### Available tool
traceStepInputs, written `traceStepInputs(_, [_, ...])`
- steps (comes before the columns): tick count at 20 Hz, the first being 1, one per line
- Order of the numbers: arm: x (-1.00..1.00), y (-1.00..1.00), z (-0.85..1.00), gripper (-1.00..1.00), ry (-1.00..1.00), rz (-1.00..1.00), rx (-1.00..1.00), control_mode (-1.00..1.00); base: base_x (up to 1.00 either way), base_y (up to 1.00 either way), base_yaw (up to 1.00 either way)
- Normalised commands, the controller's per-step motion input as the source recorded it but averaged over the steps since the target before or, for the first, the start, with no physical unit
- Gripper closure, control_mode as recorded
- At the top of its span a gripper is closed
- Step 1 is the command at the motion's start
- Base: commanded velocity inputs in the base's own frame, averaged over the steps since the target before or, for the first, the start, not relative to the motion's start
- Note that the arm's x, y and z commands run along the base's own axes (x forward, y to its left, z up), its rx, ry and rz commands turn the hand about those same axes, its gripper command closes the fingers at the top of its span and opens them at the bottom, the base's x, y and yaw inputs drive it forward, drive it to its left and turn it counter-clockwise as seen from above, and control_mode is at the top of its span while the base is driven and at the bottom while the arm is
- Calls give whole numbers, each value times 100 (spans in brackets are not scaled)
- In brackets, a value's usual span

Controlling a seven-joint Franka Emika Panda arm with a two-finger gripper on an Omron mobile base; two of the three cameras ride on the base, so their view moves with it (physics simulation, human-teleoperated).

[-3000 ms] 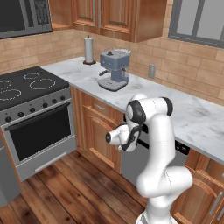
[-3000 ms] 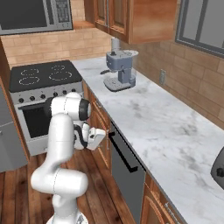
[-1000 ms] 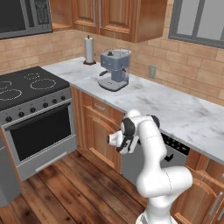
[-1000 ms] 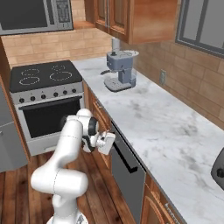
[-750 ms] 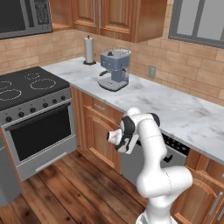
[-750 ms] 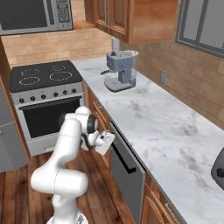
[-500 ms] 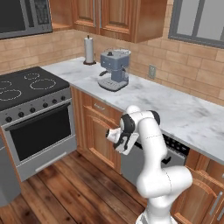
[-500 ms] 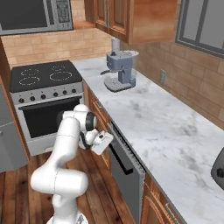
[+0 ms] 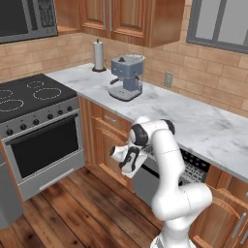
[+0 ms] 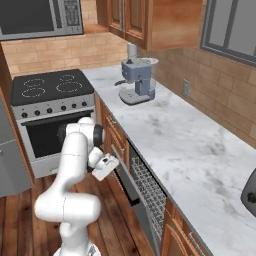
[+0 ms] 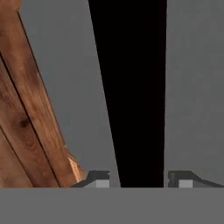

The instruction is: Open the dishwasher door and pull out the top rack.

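The dishwasher door (image 9: 144,183) is a plain grey panel under the marble counter, tilted out at its top. My gripper (image 9: 127,163) (image 10: 107,166) is at the door's upper edge. In the hand view my gripper (image 11: 140,181) is shut on the door's dark bar handle (image 11: 135,87), with the bar between the fingertips (image 11: 99,182) and grey panel on either side. Behind the door's top edge, the light wire grid of the top rack (image 10: 148,186) (image 9: 193,168) shows inside the machine.
An oven with a dark window (image 9: 42,145) stands to the left under the stovetop. Wooden cabinet doors (image 9: 107,140) lie between oven and dishwasher. A coffee machine (image 9: 127,77) and a paper towel roll (image 9: 99,55) sit on the counter. Wooden floor (image 9: 82,213) lies in front.
The jaws have closed on the handle. The hand has drawn back from the cabinets, and the door's top has swung out, which uncovers the wire rack.
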Motion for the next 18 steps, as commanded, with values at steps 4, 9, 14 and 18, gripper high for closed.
traceStepInputs(4, [-91, 88, -90, 100, -1, 0, 3, -100, 0, 0, 0])
traceStepInputs(9, [-86, 82, -88, 100, -6, 0, 1, -100, 0, 0, 0])
traceStepInputs(14, [-68, 67, -84, 100, -7, 0, 0, -100, 0, 0, 0])
traceStepInputs(18, [-49, 57, -91, 100, -4, 0, 1, -100, 0, 0, 0])
